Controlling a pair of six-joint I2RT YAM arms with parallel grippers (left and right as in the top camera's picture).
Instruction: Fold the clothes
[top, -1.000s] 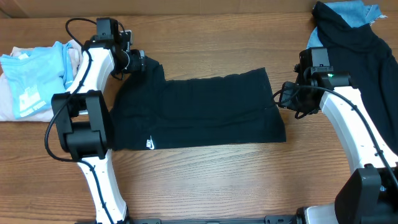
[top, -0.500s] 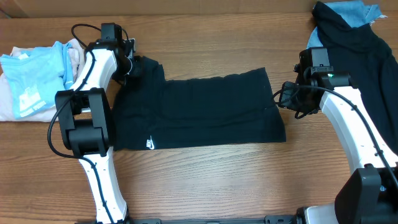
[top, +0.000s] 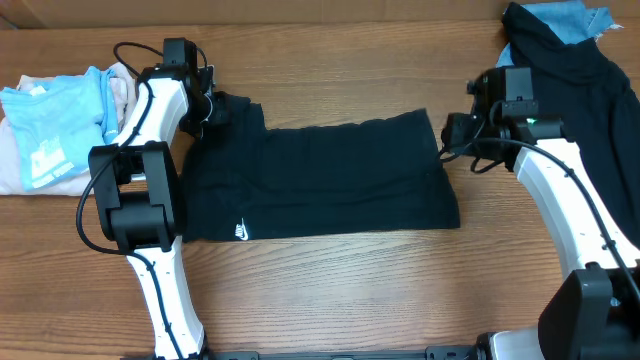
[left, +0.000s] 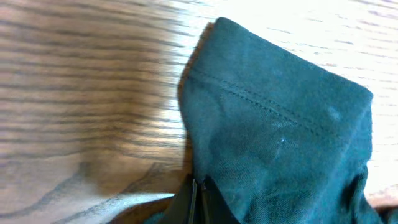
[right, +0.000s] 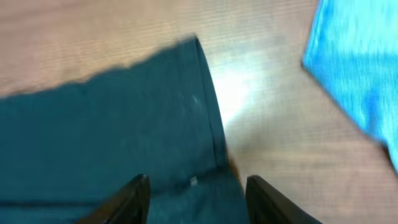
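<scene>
Across the middle of the wooden table (top: 330, 290) we see the black T-shirt (top: 320, 185) spread flat, its white logo (top: 241, 231) near the front left corner. At the shirt's rear left corner, the left gripper (top: 210, 108) has its jaws closed together on the raised sleeve (left: 280, 124); the wrist view shows the fingertips meeting in the fabric. At the shirt's right edge, the right gripper (right: 198, 199) hovers with its jaws partly open, holding nothing, with black cloth beneath them. We note a light-blue tee (top: 50, 125) at far left and a dark garment (top: 585, 90) at far right.
</scene>
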